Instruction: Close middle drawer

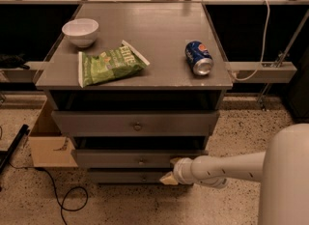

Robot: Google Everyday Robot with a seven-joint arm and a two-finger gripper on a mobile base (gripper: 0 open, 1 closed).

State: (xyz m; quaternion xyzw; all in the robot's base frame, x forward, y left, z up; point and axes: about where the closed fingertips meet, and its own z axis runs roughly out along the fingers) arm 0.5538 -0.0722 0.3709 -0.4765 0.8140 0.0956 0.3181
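Middle drawer (pixel 111 159): wide, shallow, grey-painted, with a flat front and a small round knob (pixel 141 161) at its centre. Second of three in the cabinet (pixel 219 81), under the uppermost drawer (pixel 96 122) and over the lowest drawer (pixel 120 176). Drawn out a little, with a dark gap above its front. Stands forward of the lowest front and behind the uppermost one, which juts furthest from the cabinet. Long axis level, running from the cabinet's left side to its right; front facing the camera, away from the cabinet's back.

At the cabinet's lower right front, the gripper (pixel 168 177): tan tip at the lower edge of the middle drawer's front, right of the knob and overlapping the lowest front. Contact with the wood not clear. Open or clamped: open. Behind it, a white arm (pixel 227 168) reaching in from the cabinet's right.

On the cabinet's top: a white bowl (pixel 80 31) at the back left, a green chip bag (pixel 110 64) lying flat at the front left, a blue soda can (pixel 199 58) on its side near the right edge.

On the floor left of the cabinet, a cardboard box (pixel 48 144) close against its side and a black cable (pixel 65 200) looping in front. Right of the cabinet, a white cord (pixel 263 31) hanging down to a grey ledge.
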